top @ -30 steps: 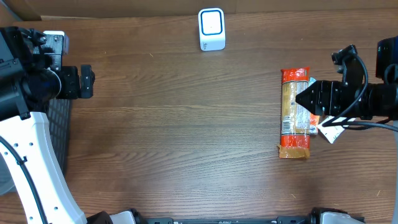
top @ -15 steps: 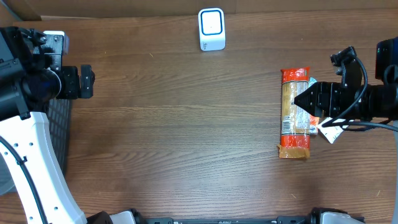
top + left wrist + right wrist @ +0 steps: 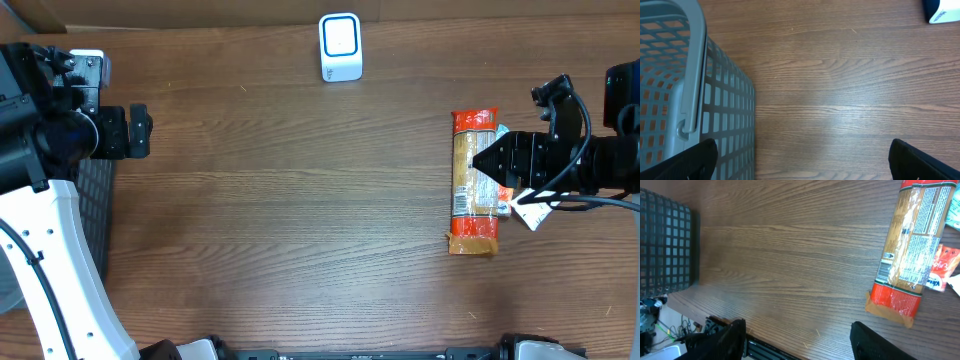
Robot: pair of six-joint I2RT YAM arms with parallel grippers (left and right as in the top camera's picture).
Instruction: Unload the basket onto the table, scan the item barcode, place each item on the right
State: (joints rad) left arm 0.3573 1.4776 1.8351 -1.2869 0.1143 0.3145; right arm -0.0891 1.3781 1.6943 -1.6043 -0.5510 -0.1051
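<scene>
The item is a long pasta packet (image 3: 473, 182) with red ends, lying flat on the right side of the table. In the right wrist view the packet (image 3: 912, 250) shows a barcode (image 3: 883, 270) on its white label. My right gripper (image 3: 490, 158) hangs over the packet's right edge, open, and in its own view only bare wood lies between the fingers of the right gripper (image 3: 800, 342). The white scanner (image 3: 341, 46) with a blue rim stands at the far middle edge. My left gripper (image 3: 140, 132) is far left, open and empty; in its own view the left gripper (image 3: 802, 162) frames bare wood.
A grey mesh basket (image 3: 690, 75) stands beside the left gripper at the table's left edge and appears again as the basket (image 3: 665, 245) in the right wrist view. A small red-and-white sachet (image 3: 942, 267) and a white tag (image 3: 533, 213) lie by the packet's right side.
</scene>
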